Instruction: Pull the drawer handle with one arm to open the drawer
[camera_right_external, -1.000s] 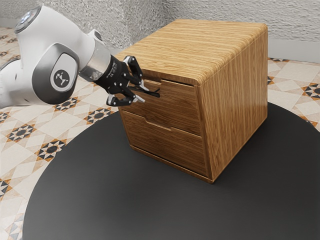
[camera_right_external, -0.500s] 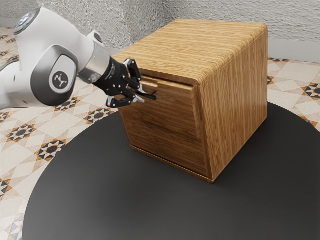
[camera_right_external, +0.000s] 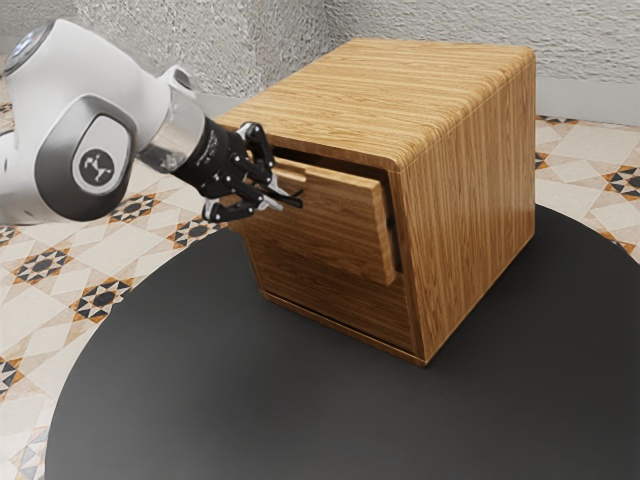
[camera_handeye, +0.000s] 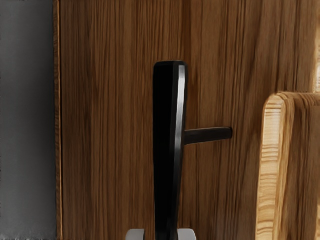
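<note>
A wooden cabinet (camera_right_external: 465, 190) with two drawers stands on the round black table (camera_right_external: 300, 400). Its upper drawer (camera_right_external: 335, 225) sticks out partway toward the exterior view's left, with a dark gap showing behind its front. The lower drawer (camera_right_external: 335, 285) sits flush. My black gripper (camera_right_external: 272, 190) is shut on the upper drawer's black bar handle (camera_right_external: 288, 197). In the wrist view the handle (camera_handeye: 167, 150) runs as a dark bar across the drawer front (camera_handeye: 110, 125), its mounting post (camera_handeye: 207, 135) off to one side, and a pale finger pad (camera_handeye: 135, 233) sits at each side of the bar.
The raised wooden lip on the drawer front shows at the right in the wrist view. The black table extends wide in front of the cabinet. Patterned floor tiles (camera_right_external: 60, 280) lie beyond the table, and a rough grey wall (camera_right_external: 260, 30) stands behind.
The upper drawer has slid out from flush to partly open. My gripper moved toward the exterior view's left, holding the handle throughout.
</note>
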